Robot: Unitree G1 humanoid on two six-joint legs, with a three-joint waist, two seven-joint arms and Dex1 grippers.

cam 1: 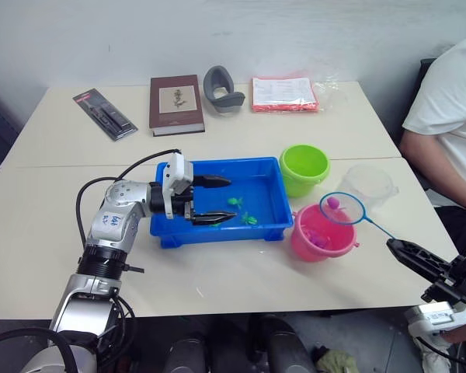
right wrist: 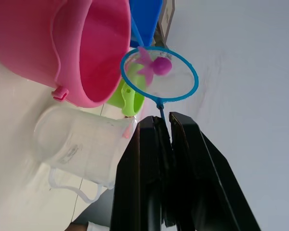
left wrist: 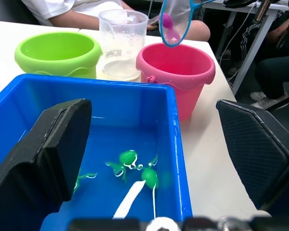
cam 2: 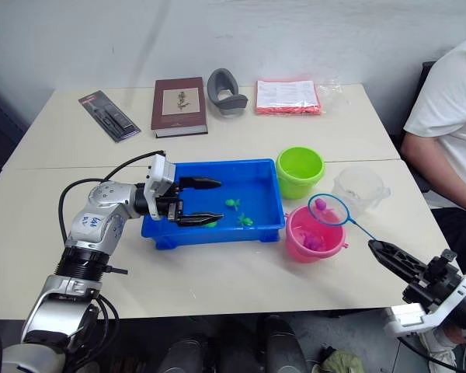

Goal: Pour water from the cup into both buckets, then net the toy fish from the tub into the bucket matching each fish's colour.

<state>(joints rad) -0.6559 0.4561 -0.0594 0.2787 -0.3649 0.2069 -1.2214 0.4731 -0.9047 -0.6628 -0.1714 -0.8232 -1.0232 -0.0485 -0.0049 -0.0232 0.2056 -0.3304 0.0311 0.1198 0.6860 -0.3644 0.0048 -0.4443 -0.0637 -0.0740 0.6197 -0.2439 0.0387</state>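
I am pinching the thin handle of the net [cam 1: 342,207] in my right gripper [cam 1: 401,252] — my left gripper [cam 1: 214,200] is waiting open over the tub [cam 1: 276,225]. A pink fish [right wrist: 155,66] is sitting in the net above the pink bucket [cam 1: 320,235]; if I am tipping crooked, it may be dropping outside.

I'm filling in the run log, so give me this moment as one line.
right end effector shut on net | pink fish in net above pink bucket | left end effector open over tub | green fish left
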